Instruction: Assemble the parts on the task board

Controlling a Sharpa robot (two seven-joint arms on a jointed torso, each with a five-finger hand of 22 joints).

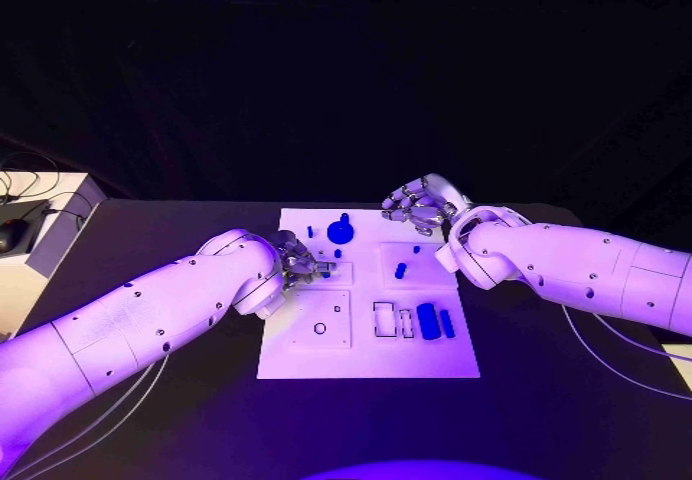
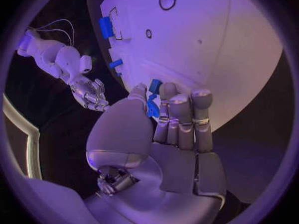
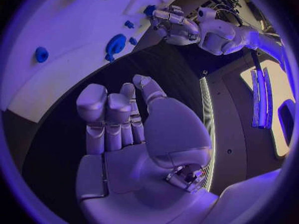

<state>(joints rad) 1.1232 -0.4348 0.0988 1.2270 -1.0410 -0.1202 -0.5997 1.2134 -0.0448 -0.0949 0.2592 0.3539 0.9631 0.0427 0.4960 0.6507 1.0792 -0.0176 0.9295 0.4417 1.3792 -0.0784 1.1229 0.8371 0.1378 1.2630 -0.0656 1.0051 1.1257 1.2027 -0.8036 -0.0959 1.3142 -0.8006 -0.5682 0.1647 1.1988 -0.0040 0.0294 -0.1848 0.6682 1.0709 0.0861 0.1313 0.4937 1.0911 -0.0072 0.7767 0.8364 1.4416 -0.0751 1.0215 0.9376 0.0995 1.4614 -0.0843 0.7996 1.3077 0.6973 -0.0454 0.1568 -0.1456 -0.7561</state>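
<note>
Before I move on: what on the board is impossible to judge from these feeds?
- Blue piece in left hand, left wrist view: fingers cover its shape.
- Same hand, head view: it hides the board beneath.
- Right hand, head view: whether it touches the board's far edge.

The right hand (image 3: pixel 124 134) hangs empty, fingers apart, above the dark bench (image 3: pixel 156 64) beside the task board (image 3: pixel 62 45); the left hand (image 3: pixel 171 25) pinches a blue part (image 3: pixel 149 10).

Parts (image 1: pixel 427 318) on task board (image 1: pixel 368 362), mid-table (image 1: pixel 173 400)
</note>
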